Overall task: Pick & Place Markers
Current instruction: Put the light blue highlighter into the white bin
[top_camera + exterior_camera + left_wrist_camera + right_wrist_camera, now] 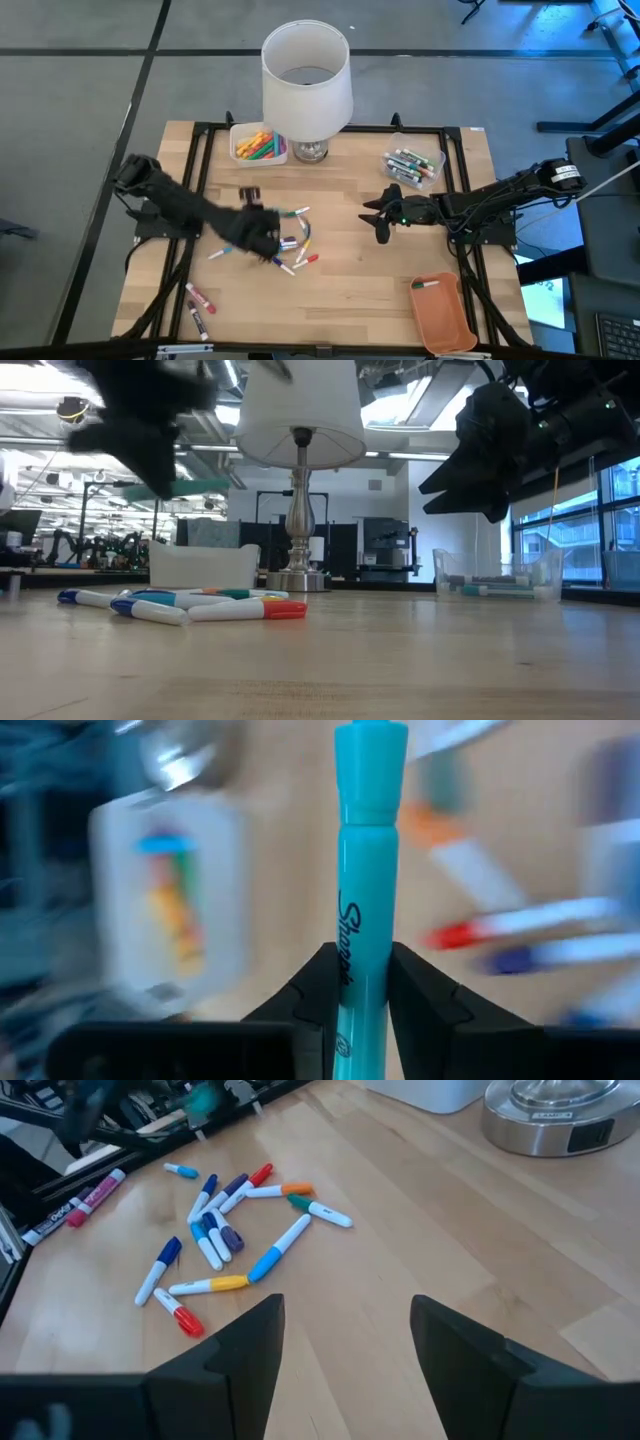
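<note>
The sorting looks partly done. A pink marker and a dark one lie near the table's front left edge. The left gripper [362, 982] is clamped on a teal Sharpie highlighter [366, 870], lifted clear above the loose pile of markers [295, 243] at mid-table. Behind, a white bin [258, 144] already holds bright highlighters, beside a white-shaded lamp [306, 80]. The right gripper [347, 1330] hovers right of the pile, jaws apart and empty. A clear bin [414, 165] holds more markers, and an orange tray [443, 315] holds one. The wooden table [350, 300] stands in an open workshop with windows at the right.
</note>
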